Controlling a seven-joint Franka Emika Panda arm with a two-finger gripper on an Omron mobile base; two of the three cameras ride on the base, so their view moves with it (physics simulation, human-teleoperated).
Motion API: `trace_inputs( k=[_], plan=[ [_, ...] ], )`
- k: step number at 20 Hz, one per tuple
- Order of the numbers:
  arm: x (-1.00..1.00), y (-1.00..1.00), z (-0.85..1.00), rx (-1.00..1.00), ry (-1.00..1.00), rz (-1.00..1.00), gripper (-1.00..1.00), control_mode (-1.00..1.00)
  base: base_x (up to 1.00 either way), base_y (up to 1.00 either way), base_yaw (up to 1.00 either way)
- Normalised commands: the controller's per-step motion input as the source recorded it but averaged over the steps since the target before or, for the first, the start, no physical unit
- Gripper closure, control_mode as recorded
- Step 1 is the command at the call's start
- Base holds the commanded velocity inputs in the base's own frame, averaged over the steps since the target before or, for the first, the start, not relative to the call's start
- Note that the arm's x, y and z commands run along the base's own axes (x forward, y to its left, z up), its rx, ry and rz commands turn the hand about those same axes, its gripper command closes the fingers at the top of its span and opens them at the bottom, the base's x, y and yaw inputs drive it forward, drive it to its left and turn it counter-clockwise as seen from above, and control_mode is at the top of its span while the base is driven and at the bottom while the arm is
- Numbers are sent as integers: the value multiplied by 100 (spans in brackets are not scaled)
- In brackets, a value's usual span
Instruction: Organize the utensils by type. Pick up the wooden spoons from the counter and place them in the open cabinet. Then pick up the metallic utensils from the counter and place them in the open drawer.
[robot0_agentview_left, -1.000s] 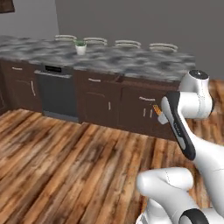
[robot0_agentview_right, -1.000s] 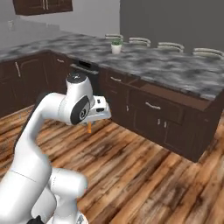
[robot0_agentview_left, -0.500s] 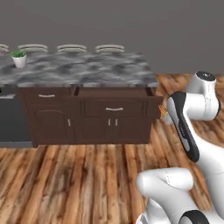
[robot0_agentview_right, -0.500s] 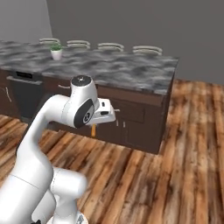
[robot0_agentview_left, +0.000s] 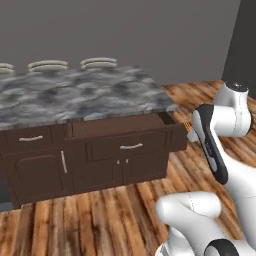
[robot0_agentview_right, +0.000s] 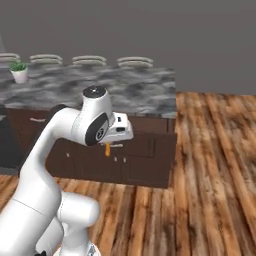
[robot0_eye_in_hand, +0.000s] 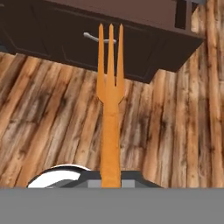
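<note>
Tool (robot0_agentview_right: 108, 147) clenched on orange fork (robot0_eye_in_hand: 110, 100), in front of open drawer (robot0_agentview_left: 125, 125).

The grey marbled counter (robot0_agentview_left: 85, 97) carries what looks like 1 potted plant (robot0_agentview_right: 20, 71).

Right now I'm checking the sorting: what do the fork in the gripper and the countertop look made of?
The fork looks uniformly matte orange with no metallic glint, so wood or plastic; it's unclear. The counter looks like polished grey marbled stone, mottled light and dark.
</note>
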Motion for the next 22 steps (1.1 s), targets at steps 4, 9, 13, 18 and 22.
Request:
trace_inputs(
  k=[4,9,13,18,22],
  plan=[
    [0,0,0,0,0,0,100,100,65,95,-15],
    [0,0,0,0,0,0,100,100,41,100,0],
    [0,0,0,0,0,0,100,100,37,99,-9],
    [0,0,0,0,0,0,100,100,48,86,-37],
    [0,0,0,0,0,0,100,100,31,93,-33]
  ],
)
